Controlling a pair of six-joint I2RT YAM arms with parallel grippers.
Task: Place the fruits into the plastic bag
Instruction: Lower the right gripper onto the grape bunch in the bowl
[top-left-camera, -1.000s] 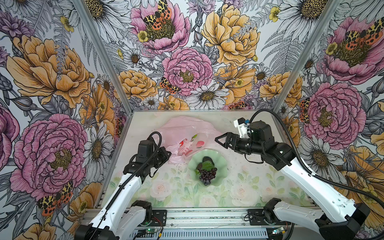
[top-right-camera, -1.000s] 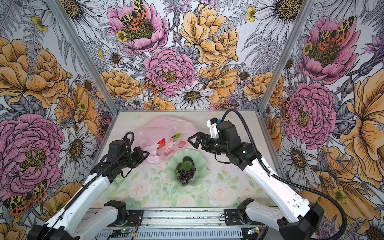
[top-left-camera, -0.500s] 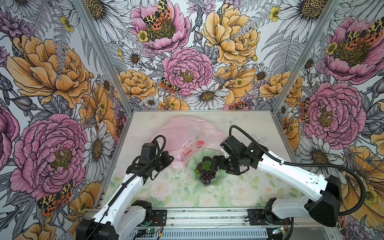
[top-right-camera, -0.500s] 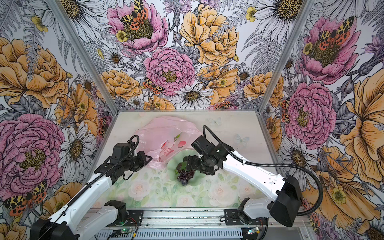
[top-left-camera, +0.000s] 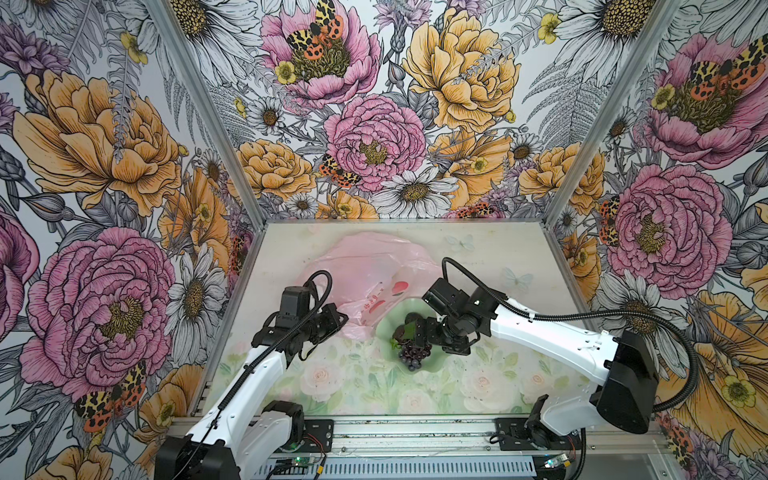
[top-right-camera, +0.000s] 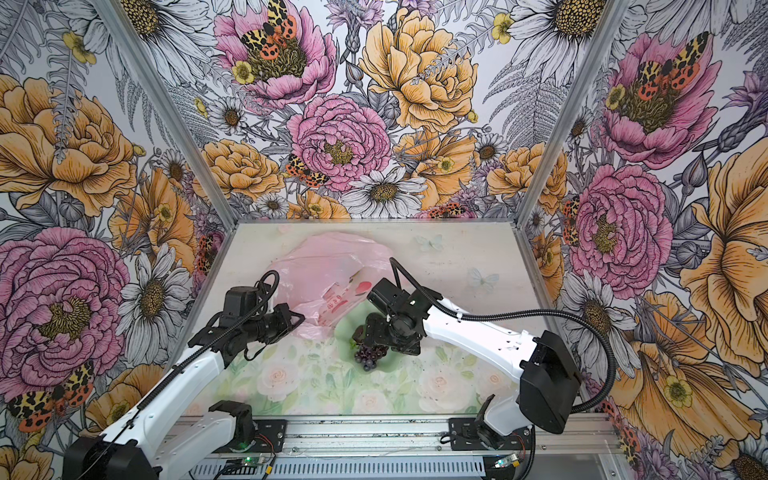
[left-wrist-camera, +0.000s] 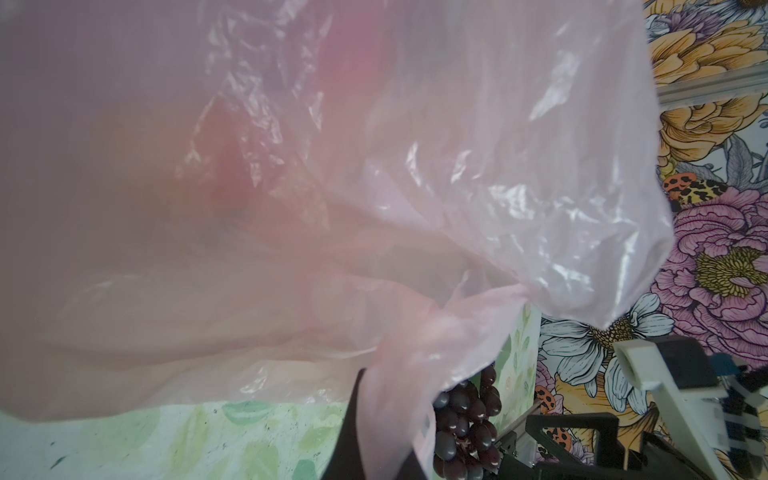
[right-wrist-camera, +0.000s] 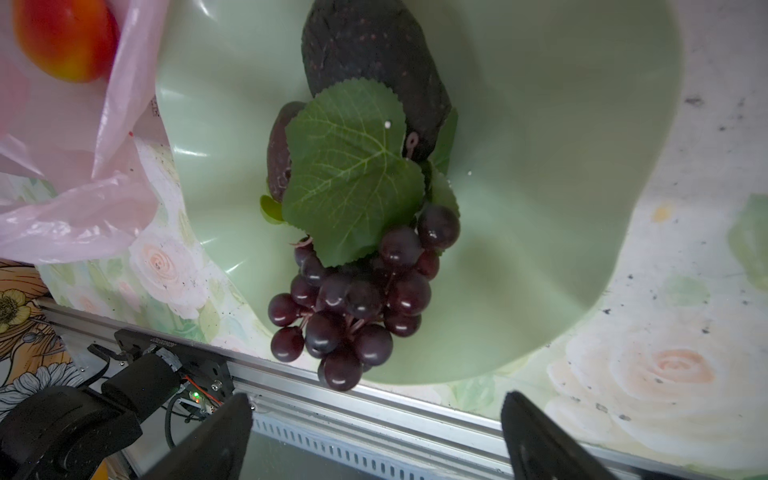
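The right hand (right-wrist-camera: 376, 415) is being held above the grape bunch (right-wrist-camera: 349, 307) with its fingers wide apart. The bunch is lying beside a blackish fruit (right-wrist-camera: 374, 54) in the green dish (right-wrist-camera: 540, 166) on the desk (top-left-camera: 353, 382). The left hand (top-left-camera: 337, 321) is being clamped on the edge of the pink bag (top-left-camera: 365, 270), just beside the dish. An orange-red fruit (right-wrist-camera: 66, 37) is showing inside the bag, so the task is being judged partly done, with the dish's fruits left.
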